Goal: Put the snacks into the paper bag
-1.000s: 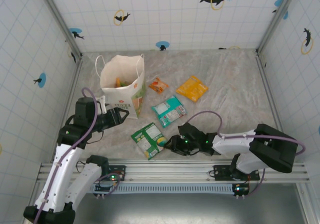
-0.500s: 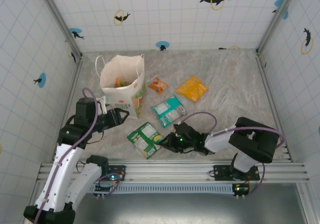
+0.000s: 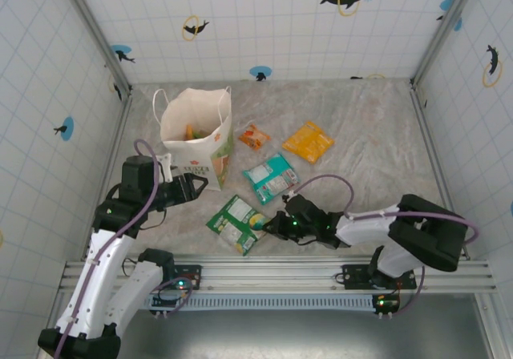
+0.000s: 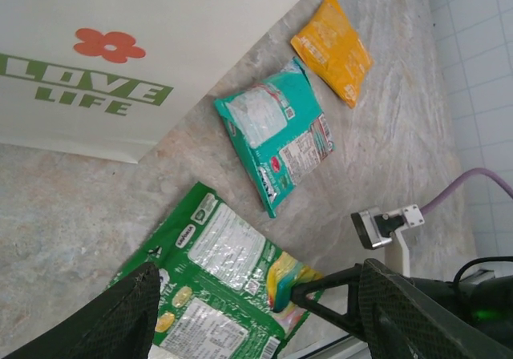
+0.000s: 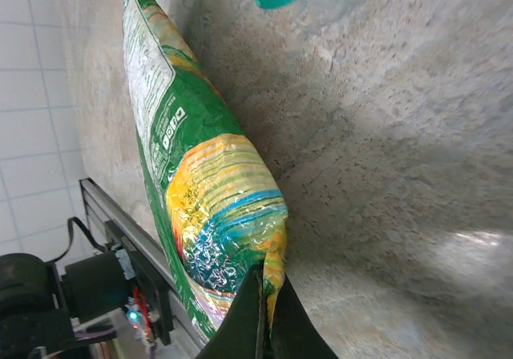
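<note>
The green snack packet [image 3: 236,223] lies on the marble table near the front edge. My right gripper [image 3: 267,225] is shut on the packet's right-hand seam, and the right wrist view shows the thin edge of the green packet [image 5: 200,183] pinched in the right gripper [image 5: 266,283]. The white paper bag [image 3: 196,139] stands open at the back left with orange packets inside. My left gripper [image 3: 195,184] is open and empty beside the bag's front, above the green packet [image 4: 212,267]. A teal packet [image 3: 271,177], a yellow-orange packet [image 3: 308,141] and a small orange packet [image 3: 254,137] lie flat on the table.
The metal rail [image 3: 264,272] runs along the front edge just in front of the green packet. Tiled walls close in the table on three sides. The bag's printed front [image 4: 104,70] stands close to my left gripper [image 4: 258,271].
My right gripper has gone from open to shut on the green packet's edge, and the packet has shifted slightly. The left arm has stayed still.
</note>
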Controlling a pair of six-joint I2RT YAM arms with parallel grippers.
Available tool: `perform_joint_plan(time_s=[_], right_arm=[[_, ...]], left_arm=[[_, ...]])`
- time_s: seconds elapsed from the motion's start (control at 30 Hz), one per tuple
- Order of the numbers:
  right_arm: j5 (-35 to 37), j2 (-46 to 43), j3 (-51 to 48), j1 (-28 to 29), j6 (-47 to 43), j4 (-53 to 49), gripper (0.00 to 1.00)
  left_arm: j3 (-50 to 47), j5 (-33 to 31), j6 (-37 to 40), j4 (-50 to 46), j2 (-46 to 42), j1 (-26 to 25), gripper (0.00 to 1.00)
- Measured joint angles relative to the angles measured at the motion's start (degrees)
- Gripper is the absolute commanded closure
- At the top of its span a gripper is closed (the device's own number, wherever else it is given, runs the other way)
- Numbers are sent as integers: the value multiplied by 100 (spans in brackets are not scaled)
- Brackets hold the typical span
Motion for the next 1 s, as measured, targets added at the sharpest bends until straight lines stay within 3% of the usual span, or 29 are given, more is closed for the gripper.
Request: perform_joint_plan(time_s=[0.47,0.77,1.0], right_arm=[[1187,-1766,905,-35,-3075,-2922,100],[1346,-2041,1648,-249,-5399,-3681,100],[1193,-1967,2345,-348,-7132,-4216,100]], left_arm=[[313,887,1377,573,234,0,38],[634,1602,2914,494,560,0,41],[721,1792,4065,240,809,-168,42]])
